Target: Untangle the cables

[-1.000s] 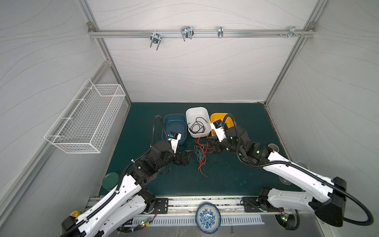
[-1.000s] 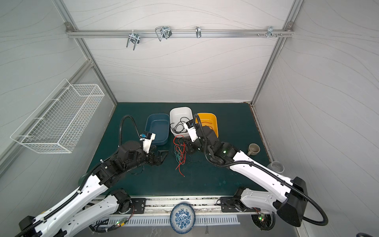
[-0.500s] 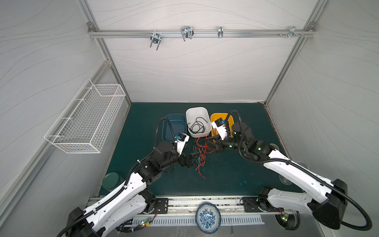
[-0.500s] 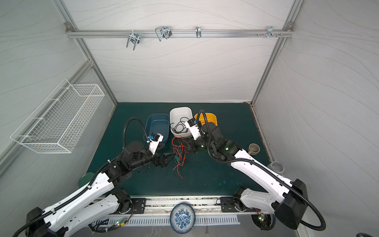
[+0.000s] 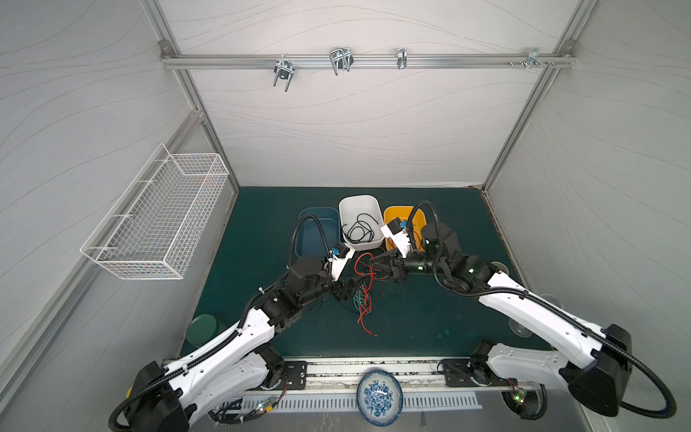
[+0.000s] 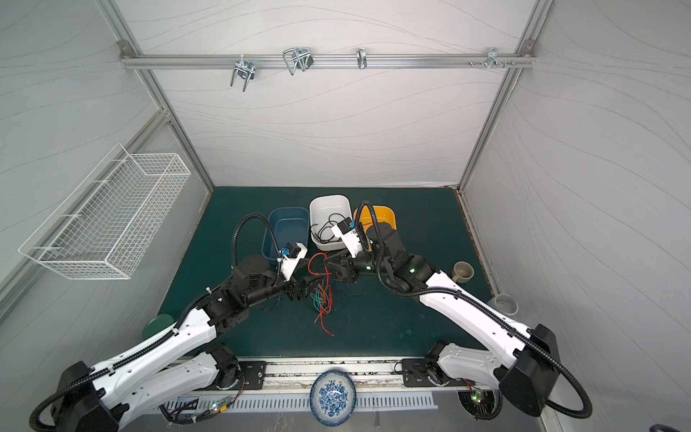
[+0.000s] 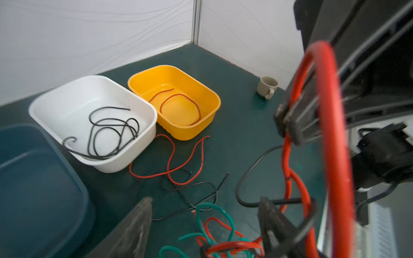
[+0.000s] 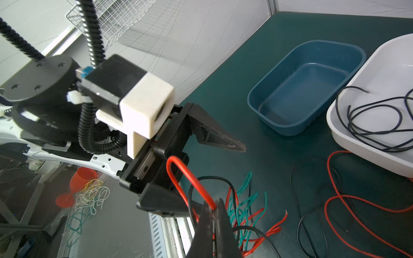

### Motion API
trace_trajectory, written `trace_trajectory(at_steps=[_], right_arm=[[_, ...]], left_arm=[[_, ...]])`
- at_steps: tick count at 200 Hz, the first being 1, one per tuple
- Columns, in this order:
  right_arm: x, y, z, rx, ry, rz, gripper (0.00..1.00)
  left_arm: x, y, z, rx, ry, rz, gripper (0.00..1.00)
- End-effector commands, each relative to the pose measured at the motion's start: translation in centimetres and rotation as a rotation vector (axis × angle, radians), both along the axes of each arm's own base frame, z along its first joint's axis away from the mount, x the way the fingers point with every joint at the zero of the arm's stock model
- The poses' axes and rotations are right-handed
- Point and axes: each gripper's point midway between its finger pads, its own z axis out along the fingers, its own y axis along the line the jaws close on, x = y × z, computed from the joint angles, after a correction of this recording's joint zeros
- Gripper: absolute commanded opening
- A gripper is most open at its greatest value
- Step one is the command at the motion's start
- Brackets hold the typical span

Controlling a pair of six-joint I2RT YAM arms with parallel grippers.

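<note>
Red cable point(image 8: 194, 179): I see my right gripper point(image 8: 215, 204) clamped on its loop.
Left gripper point(image 7: 204, 207): jaws spread, straddling the tangle, gripping nothing.
Cables point(image 5: 362, 295): heaped on green mat point(image 5: 430, 310) before white tub point(image 5: 355, 208).

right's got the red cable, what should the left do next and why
Probably close the left gripper on the teal cables between its open jaws: the right gripper is shut on the red cable, so pinning teal should let red pull free.
</note>
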Motion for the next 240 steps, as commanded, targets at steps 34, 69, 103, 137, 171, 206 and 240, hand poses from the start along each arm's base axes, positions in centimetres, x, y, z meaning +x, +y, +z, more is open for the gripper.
trace_trajectory(at_steps=[34,69,103,137,171,206,240], right_arm=[[-0.2,0.3,0.3,0.036,0.006,0.023,0.00],[-0.1,0.2,0.3,0.036,0.002,0.007,0.00],[0.1,0.1,0.2,0.037,0.005,-0.003,0.00],[1.0,-0.6,0.0,0.025,-0.007,-0.074,0.00],[3.5,-3.3,-0.8,-0.001,0.005,-0.260,0.00],[5.8,-7.1,-2.5,0.008,0.077,-0.429,0.00],[7.7,-11.4,-5.6,-0.041,0.200,-0.619,0.00]], left_arm=[[0.1,-0.1,1.4,-0.040,-0.075,-0.001,0.46],[0.1,0.0,1.2,-0.036,-0.077,0.003,0.20],[0.2,0.1,1.3,-0.034,-0.082,0.007,0.00],[0.2,0.4,1.4,-0.036,-0.084,0.023,0.00],[0.9,1.4,1.2,-0.016,-0.088,0.092,0.00],[1.9,3.1,1.2,0.022,-0.107,0.200,0.00],[2.4,4.3,1.8,0.028,-0.127,0.269,0.00]])
